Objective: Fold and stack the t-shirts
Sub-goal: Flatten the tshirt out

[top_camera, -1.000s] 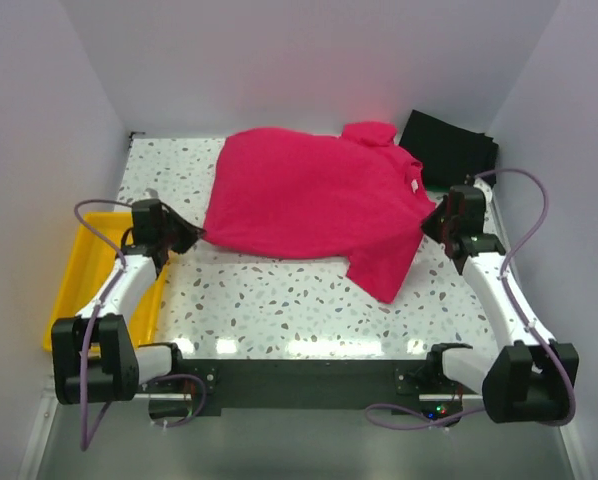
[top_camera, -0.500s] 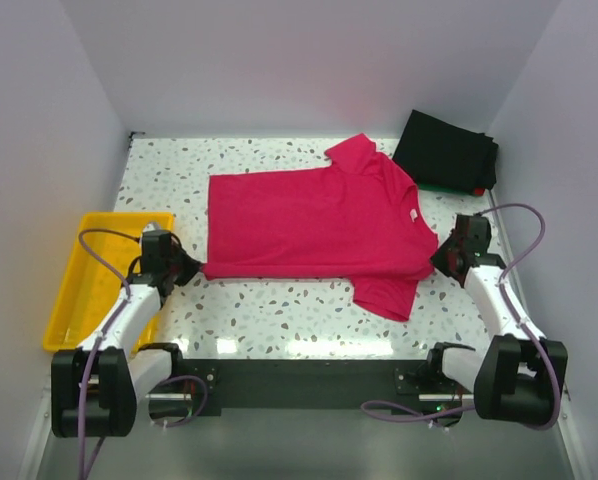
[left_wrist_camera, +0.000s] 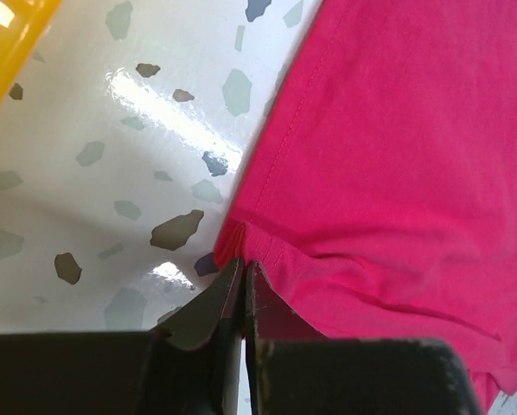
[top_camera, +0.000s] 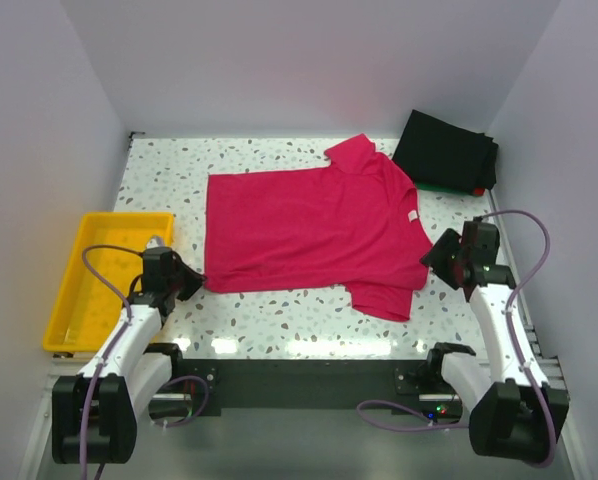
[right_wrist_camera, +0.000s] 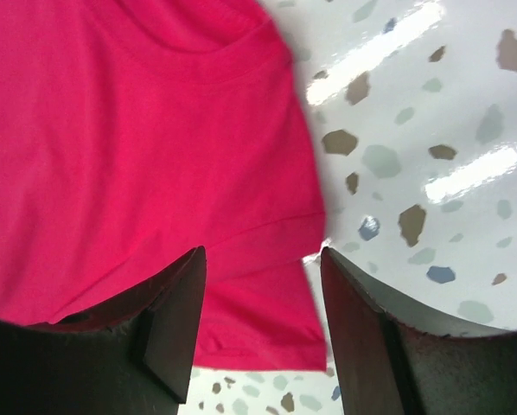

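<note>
**Tabletop scene, read from near to far.** At the near left, the left tool [top_camera: 192,283] is being held low over the speckled tabletop [top_camera: 289,312]. Its jaws are being kept almost together, with only a thin slit between them. The near left hem corner of the crimson-pink t-shirt [top_camera: 309,225] is being pinched at their tips, and the cloth is being puckered there. Just to the left of this tool, the yellow tray [top_camera: 71,290] is being carried at the tabletop's left edge.

At the near right, the right tool [top_camera: 431,260] is being held with its jaws spread wide. Nothing is being gripped between them. Below them are being seen the shirt's right edge and bare tabletop.

Across the middle, the crimson-pink t-shirt is being displayed flat and spread out. Its hem is being turned to the left and its collar to the right, where a small white neck tag [top_camera: 413,215] is being shown. One sleeve is being pointed near, the other far.

In the far right corner, a stack of folded t-shirts [top_camera: 444,150] is being kept just beside the far sleeve. A black shirt is being shown on top, with green and red edges showing at the stack's near side.
</note>
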